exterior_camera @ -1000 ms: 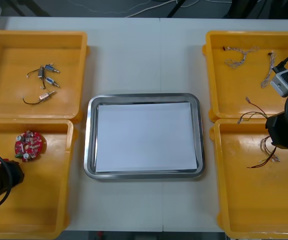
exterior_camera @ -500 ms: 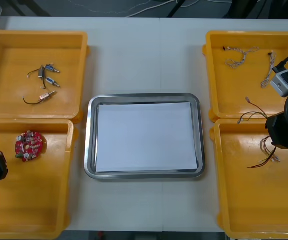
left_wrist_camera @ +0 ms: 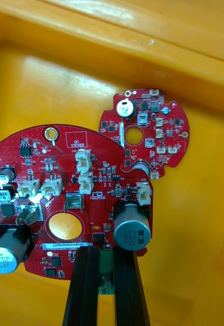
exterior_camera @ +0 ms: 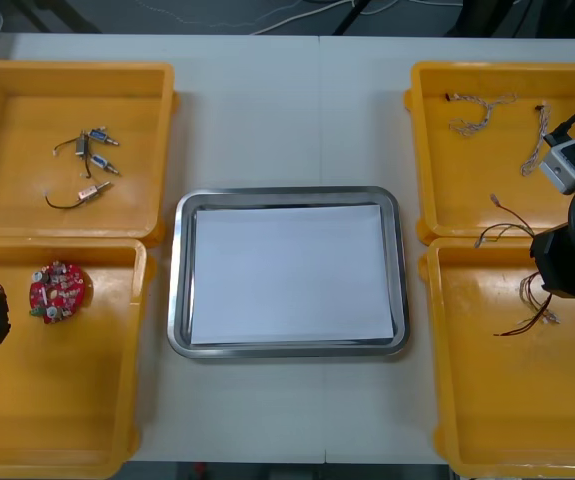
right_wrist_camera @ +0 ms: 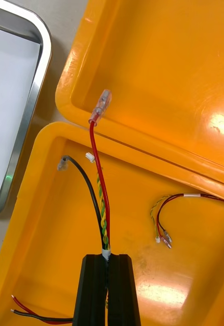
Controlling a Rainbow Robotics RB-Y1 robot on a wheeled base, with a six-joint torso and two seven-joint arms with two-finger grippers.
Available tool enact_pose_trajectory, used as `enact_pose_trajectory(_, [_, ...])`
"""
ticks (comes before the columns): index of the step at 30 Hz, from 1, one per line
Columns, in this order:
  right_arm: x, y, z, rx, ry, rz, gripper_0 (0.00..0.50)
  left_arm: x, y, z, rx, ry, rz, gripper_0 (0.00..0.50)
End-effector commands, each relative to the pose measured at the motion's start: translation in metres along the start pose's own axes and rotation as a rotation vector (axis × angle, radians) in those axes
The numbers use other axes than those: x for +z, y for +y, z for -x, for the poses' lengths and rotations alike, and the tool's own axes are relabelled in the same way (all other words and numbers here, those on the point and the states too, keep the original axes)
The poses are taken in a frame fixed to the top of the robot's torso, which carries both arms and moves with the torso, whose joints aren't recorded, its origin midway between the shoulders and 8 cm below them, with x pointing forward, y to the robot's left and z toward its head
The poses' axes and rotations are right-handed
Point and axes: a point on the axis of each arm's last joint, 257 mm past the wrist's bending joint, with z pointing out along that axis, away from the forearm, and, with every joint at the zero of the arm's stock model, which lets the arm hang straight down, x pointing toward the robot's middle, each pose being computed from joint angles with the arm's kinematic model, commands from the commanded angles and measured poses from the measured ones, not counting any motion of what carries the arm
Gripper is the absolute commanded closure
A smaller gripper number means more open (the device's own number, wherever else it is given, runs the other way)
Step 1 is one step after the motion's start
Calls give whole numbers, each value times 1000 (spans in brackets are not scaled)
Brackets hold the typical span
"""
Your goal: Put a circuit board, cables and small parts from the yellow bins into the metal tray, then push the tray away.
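My left gripper (left_wrist_camera: 106, 252) sits at the left edge of the near-left bin (exterior_camera: 67, 400). Its fingers are closed on the rim of a large red circuit board (left_wrist_camera: 66, 204), pinching it just beside a grey cylinder on the board's face. Another circuit board (left_wrist_camera: 147, 132) lies on the bin floor just past it. The held board's edge overlaps the other one from where my wrist looks, though I cannot tell whether they touch. My right gripper (right_wrist_camera: 107, 257) hangs over the near-right bin (exterior_camera: 507, 400), close to the rim it shares with the far-right bin (exterior_camera: 467, 180). Its fingers are clamped tight on a twisted red and yellow cable (right_wrist_camera: 104, 214) with a black wire alongside. The red strand runs out from my fingertips to a clear connector that sits over that shared rim. A second red and yellow cable (right_wrist_camera: 163, 221) lies on the bin floor beside mine. The metal tray (exterior_camera: 289, 194), white inside, rests on the table between the bins. Small metal parts (exterior_camera: 87, 165) lie in the far-left bin (exterior_camera: 27, 100), and twisted pale cables (exterior_camera: 482, 112) lie in the far-right one.
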Motion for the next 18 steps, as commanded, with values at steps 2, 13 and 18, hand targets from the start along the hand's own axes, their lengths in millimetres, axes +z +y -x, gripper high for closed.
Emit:
enact_pose_trajectory(2, [-7,-9,6,-24,-7,-42,500,-26,-17,33,189,-69,-6,500])
enact_pose_trajectory(13, [-7,-9,6,-24,-7,-42,500,-31,-66,55,233,-94,-85,500])
enact_pose_trajectory(18, [-7,-9,6,-24,-7,-42,500,-30,-87,50,235,-51,-139,500])
